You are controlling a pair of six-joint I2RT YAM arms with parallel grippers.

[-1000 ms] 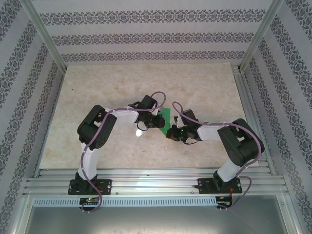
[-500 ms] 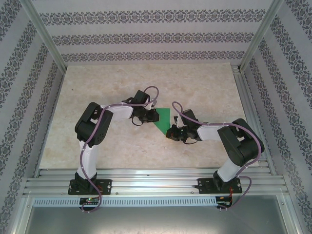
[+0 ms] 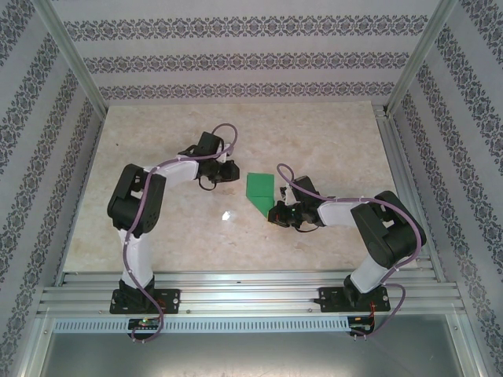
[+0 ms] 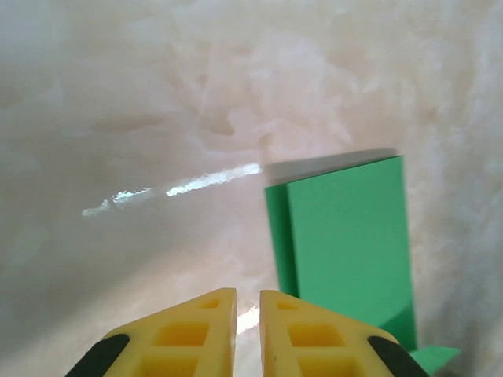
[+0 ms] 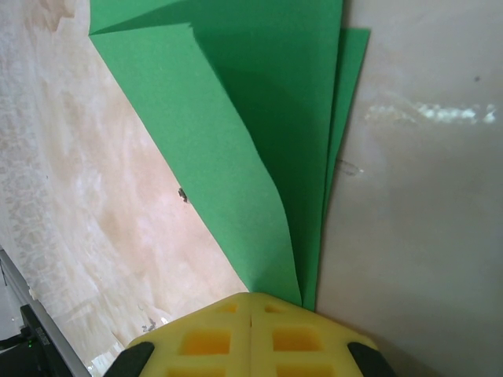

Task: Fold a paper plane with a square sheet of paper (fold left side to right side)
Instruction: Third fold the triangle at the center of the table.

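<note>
The square sheet of paper (image 3: 259, 191) is bright green and lies folded on the table, with a straight top and a slanted edge that runs down to a point at the lower right. My right gripper (image 3: 276, 214) is shut, its yellow tips (image 5: 250, 298) resting on that point of the paper (image 5: 267, 94), where several layers fan out. My left gripper (image 3: 233, 174) sits just left of the sheet, apart from it. Its tips (image 4: 248, 294) stand a thin slit apart with nothing between them. The folded paper (image 4: 346, 236) lies ahead of them to the right.
The pale marbled tabletop (image 3: 157, 141) is bounded by patterned walls and a metal rail (image 3: 251, 294) at the near edge. A small white shiny spot (image 3: 225, 215) lies on the table, below and to the left of the paper.
My left gripper has drawn back to the left off the paper, and its arm has swung leftward. The sheet is now uncovered but still folded. The right gripper has stayed in place.
</note>
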